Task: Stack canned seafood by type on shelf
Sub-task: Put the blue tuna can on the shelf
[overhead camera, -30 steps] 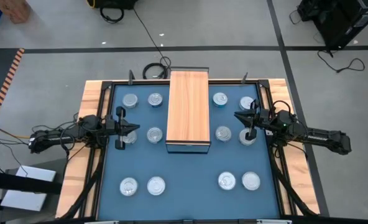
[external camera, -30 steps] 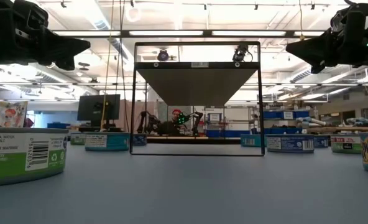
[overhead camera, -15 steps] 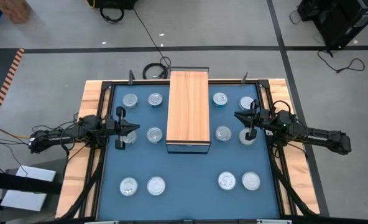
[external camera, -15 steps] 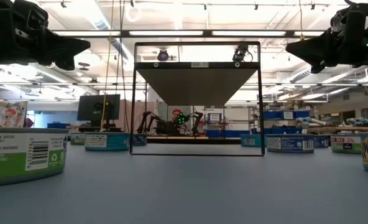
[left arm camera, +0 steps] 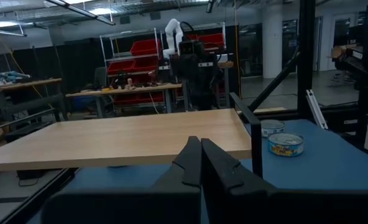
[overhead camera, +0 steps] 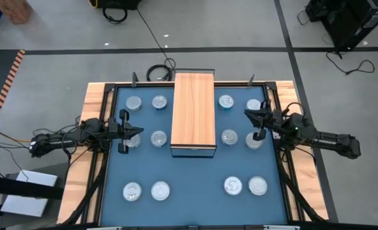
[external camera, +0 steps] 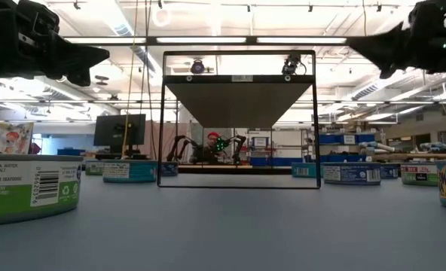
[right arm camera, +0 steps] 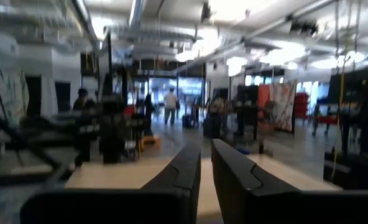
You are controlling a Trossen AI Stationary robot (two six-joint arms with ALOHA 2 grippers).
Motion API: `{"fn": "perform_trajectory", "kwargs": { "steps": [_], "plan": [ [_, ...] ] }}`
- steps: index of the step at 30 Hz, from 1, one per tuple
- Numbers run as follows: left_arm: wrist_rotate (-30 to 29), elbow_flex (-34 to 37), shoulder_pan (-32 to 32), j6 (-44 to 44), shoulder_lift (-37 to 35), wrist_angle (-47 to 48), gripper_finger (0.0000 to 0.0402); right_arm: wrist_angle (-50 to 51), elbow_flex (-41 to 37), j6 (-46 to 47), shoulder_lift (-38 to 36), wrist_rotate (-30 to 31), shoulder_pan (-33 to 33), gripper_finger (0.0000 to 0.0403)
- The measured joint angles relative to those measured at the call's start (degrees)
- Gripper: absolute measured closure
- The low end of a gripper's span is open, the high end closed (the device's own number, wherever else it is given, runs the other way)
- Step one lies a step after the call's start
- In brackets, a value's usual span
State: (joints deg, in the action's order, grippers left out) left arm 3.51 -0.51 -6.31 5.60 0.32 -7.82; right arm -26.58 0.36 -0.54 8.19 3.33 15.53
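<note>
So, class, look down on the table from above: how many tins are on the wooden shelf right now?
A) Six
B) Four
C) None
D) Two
C. In the high view the wood-grain top of the shelf is bare, while the tins all sit on the blue mat to either side of it.

The nearest tin in the low view reads "TUNA WATER" and "SEA SALT".
</note>
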Motion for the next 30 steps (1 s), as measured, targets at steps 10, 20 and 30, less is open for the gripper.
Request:
{"fn": "perform_trajectory", "kwargs": {
  "steps": [10, 20, 30],
  "plan": [
    [-1.9, 0.0, 0.0, 0.2, 0.0, -1.9, 0.0399, 15.1, 11.8, 2.3, 7.5, 4.6, 0.1, 0.0394],
    [-1.9, 0.0, 0.0, 1.2, 0.0, -1.7, 0.0399, 51.5, 32.2, 14.4, 28.6, 19.6, 0.8, 0.0392],
    [-1.8, 0.0, 0.0, -1.4, 0.0, -0.4, 0.0399, 65.6, 43.1, 20.7, 47.3, 19.7, 8.3, 0.0316]
  ]
}}
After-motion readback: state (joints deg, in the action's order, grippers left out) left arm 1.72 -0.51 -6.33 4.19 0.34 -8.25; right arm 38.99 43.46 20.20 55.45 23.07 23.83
